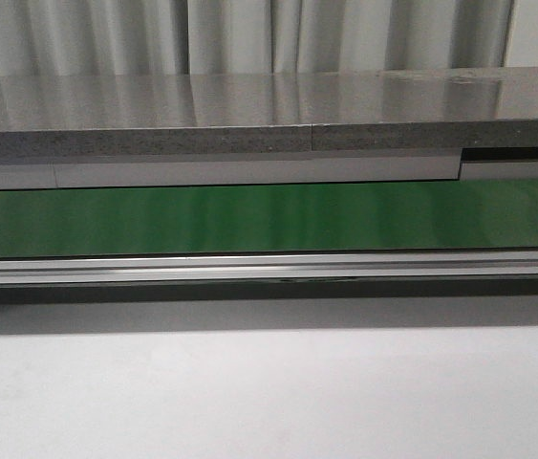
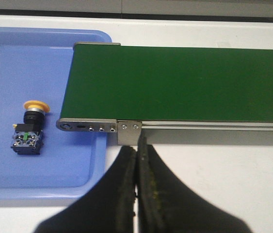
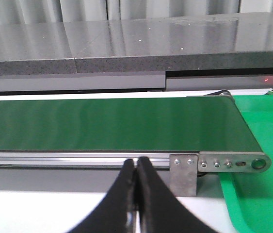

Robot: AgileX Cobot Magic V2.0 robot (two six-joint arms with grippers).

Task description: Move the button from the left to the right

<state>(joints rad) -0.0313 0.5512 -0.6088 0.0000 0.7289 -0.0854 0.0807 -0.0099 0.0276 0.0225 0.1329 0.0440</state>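
Observation:
The button [image 2: 29, 127], with its round yellow head, dark cube body and small green mark, lies on its side in a blue tray [image 2: 10, 179] at the left end of the green conveyor belt [image 2: 184, 82]. My left gripper [image 2: 137, 145] is shut and empty, hovering over the white table just in front of the belt's metal end bracket, to the right of the button. Near the belt's right end, in front of its rail, my right gripper [image 3: 136, 162] is shut on nothing. Neither gripper nor the button shows in the front view.
The belt [image 1: 269, 218] runs across the front view, with an aluminium rail [image 1: 269, 268] along its near side. A green tray [image 3: 267, 194] sits under the belt's right end [image 3: 233, 164]. Behind the belt stands a grey stone ledge [image 1: 249, 120] and curtains.

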